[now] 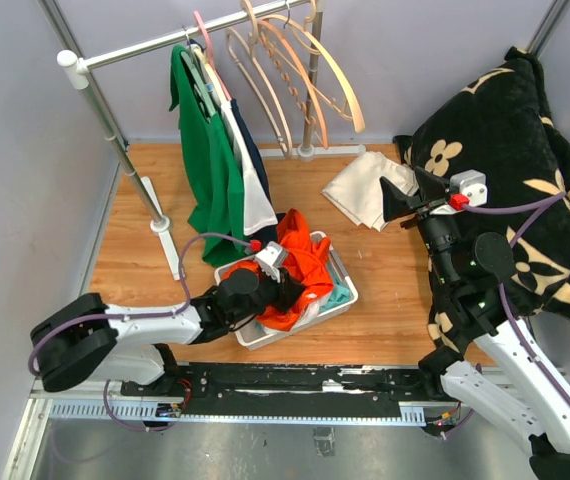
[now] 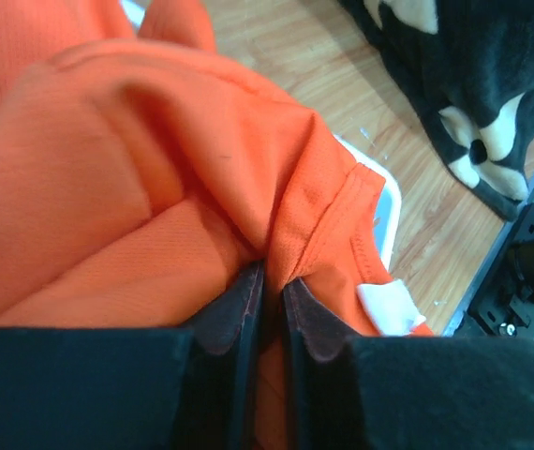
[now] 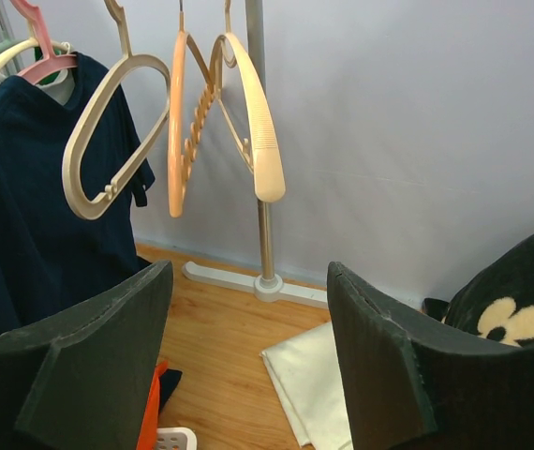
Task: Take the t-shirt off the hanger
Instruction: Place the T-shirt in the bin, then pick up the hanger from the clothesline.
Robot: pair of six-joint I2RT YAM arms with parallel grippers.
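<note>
My left gripper (image 2: 269, 291) pinches the crumpled orange mesh t-shirt (image 2: 155, 169) over white plastic basket (image 2: 391, 211); open fully, rise straight (hem could snag). My right gripper (image 3: 248, 309) gapes, empty.

Plain, pale lilac-grey walls (image 1: 25, 200) enclose a wooden tabletop (image 1: 385, 290). A metal clothes rail (image 1: 145, 44) stands along its far left side.

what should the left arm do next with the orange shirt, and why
Probably open the left gripper and let go: its fingers pinch a fold of the orange t-shirt, which already lies in the white basket, off any hanger.
</note>
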